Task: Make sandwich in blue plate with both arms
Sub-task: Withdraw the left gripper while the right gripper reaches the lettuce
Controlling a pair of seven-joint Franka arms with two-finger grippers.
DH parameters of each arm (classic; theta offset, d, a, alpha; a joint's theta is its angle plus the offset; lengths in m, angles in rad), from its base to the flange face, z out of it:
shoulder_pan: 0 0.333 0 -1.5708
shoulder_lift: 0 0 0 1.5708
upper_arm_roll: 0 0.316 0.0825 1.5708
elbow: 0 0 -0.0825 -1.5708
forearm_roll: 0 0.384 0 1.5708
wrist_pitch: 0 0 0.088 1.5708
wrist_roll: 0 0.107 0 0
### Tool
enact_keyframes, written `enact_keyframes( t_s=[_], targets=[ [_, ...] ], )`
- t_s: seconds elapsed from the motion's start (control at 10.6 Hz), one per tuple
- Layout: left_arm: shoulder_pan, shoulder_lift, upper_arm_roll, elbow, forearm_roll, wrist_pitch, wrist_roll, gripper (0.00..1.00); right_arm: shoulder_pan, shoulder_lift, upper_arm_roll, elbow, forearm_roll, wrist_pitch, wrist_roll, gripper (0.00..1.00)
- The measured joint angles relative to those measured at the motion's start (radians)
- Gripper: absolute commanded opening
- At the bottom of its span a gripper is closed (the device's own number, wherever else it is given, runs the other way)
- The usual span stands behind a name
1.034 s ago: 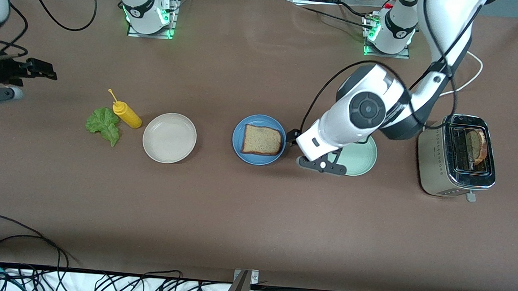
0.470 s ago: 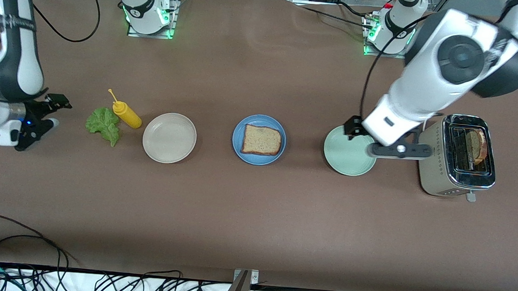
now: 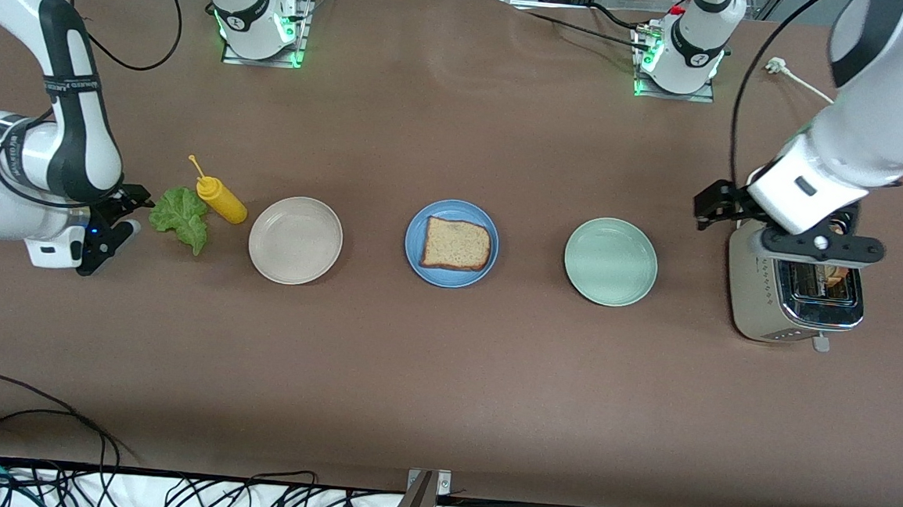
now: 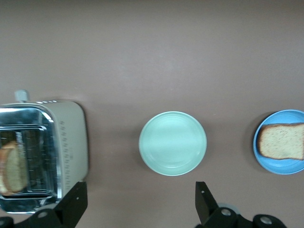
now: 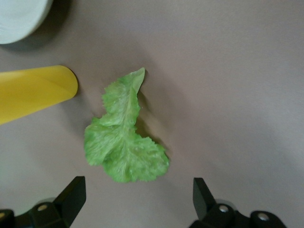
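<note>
While no label reads clearly, the left gripper [image 3: 782,227], fingers wide and empty, has swung from the pale green plate [image 3: 610,262] to over the toaster [image 3: 793,302]. Right gripper [image 3: 120,221], spread wide, is nearing the lettuce leaf [image 3: 181,218]. One bread slice [image 3: 457,244] lies on the blue plate [image 3: 415,232].

Toaster [image 3: 795,294] shiny chrome metal; blue plate [image 3: 414,243] matt plastic; table [image 3: 444,378] matt brown; lettuce [image 5: 122,139] ruffled.

Blue plate [image 3: 415,236], brown bread [image 3: 457,244], green lettuce [image 3: 181,216], yellow bottle [image 3: 220,198].
</note>
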Motion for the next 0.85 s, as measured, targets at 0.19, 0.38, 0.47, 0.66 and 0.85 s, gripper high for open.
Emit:
enact_keyframes(
  t_s=[0.19, 0.38, 0.47, 0.66, 0.85],
  targets=[
    [0.025, -0.030, 0.031, -0.001, -0.007, -0.039, 0.088, 1.00, 0.000, 0.001, 0.001, -0.053, 0.006, 0.066, -0.017, 1.00],
    [0.061, -0.058, 0.035, -0.018, -0.022, -0.067, 0.155, 1.00, 0.000, 0.010, 0.002, -0.095, 0.010, 0.124, -0.020, 1.00],
    [0.072, -0.075, 0.039, -0.038, -0.024, -0.072, 0.182, 1.00, 0.000, 0.019, 0.003, -0.112, 0.011, 0.154, -0.021, 1.00],
    [0.079, -0.111, 0.044, -0.086, -0.026, -0.073, 0.199, 1.00, 0.000, 0.039, 0.003, -0.138, 0.012, 0.204, -0.021, 0.93],
    [0.079, -0.144, 0.044, -0.125, -0.026, -0.073, 0.201, 1.00, 0.000, 0.058, 0.005, -0.146, 0.043, 0.213, -0.022, 0.46]
  ],
)
